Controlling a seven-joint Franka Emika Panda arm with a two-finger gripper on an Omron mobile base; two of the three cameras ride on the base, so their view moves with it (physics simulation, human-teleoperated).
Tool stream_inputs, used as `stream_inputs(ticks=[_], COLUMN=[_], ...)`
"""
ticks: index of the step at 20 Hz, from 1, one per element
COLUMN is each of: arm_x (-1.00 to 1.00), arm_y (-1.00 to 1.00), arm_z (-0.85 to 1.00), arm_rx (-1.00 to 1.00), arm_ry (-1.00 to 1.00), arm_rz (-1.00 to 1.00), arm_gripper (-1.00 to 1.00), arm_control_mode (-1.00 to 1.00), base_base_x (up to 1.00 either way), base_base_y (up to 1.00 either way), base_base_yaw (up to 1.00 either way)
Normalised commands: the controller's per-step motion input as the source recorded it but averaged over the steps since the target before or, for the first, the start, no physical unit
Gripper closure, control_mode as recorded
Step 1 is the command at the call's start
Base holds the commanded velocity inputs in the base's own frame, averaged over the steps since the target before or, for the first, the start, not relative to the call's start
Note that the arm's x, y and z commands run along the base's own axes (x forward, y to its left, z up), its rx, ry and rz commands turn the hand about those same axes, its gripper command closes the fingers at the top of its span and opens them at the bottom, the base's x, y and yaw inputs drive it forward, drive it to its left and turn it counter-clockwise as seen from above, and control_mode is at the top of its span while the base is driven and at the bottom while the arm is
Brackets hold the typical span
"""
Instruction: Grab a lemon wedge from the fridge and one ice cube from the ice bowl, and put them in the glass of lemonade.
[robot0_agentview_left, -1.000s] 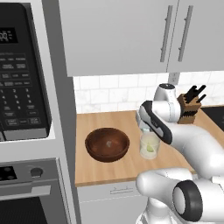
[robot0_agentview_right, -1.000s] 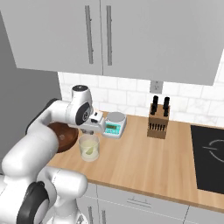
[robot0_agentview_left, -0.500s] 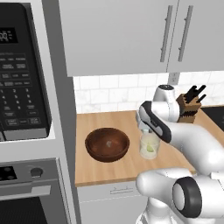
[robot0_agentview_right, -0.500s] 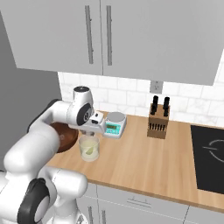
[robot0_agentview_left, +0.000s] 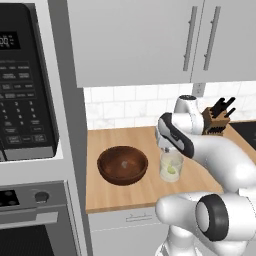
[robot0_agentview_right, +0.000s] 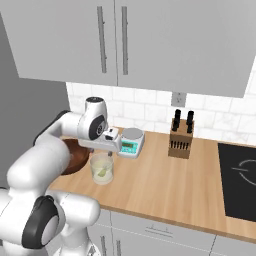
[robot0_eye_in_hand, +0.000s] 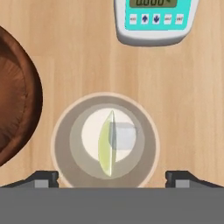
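The glass of lemonade (robot0_eye_in_hand: 105, 142) stands on the wooden counter directly under my hand. Inside it lie the lemon wedge (robot0_eye_in_hand: 105, 148), pale yellow-green and seen edge-on, and a clear ice cube (robot0_eye_in_hand: 124, 135) touching it. My gripper (robot0_eye_in_hand: 113, 177) hovers just above the glass (robot0_agentview_left: 171, 166), open, its fingertips (robot0_eye_in_hand: 43, 177) spread no wider than the rim and holding nothing. The brown ice bowl (robot0_agentview_left: 122, 165) sits left of the glass, its rim close to it (robot0_eye_in_hand: 17, 100). From the right I see the gripper (robot0_agentview_right: 105, 150) over the glass (robot0_agentview_right: 102, 168). The fridge is out of view.
A teal and white kitchen scale (robot0_eye_in_hand: 153, 19) stands behind the glass near the tiled wall (robot0_agentview_right: 131, 140). A knife block (robot0_agentview_right: 180, 140) is further right, then a black cooktop (robot0_agentview_right: 240, 180). Microwave (robot0_agentview_left: 25, 85) and oven column rise at the left; cabinets hang overhead.
The jaws have opened wide over the glass. The arm has stayed almost where it was.
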Motion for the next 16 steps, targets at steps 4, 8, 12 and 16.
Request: stream_inputs(ticks=[4, 8, 12, 16], arm_x=[-0.02, -0.11, -0.27, -0.21], arm_y=[0.0, 0.0, 0.0, 0.0], arm_z=[0.08, 0.2, 0.15, 0.11], arm_rx=[0.0, 0.01, 0.03, 0.04], arm_ry=[-0.02, -0.08, -0.13, -0.14], arm_rz=[0.0, 0.0, 0.0, 0.0], arm_gripper=[-1.0, -1.0, -1.0, -1.0], arm_control_mode=[-1.0, -1.0, -1.0, -1.0], base_base_x=[0.0, 0.0, 0.0, 0.0], base_base_y=[0.0, 0.0, 0.0, 0.0], base_base_yaw=[0.0, 0.0, 0.0, 0.0])
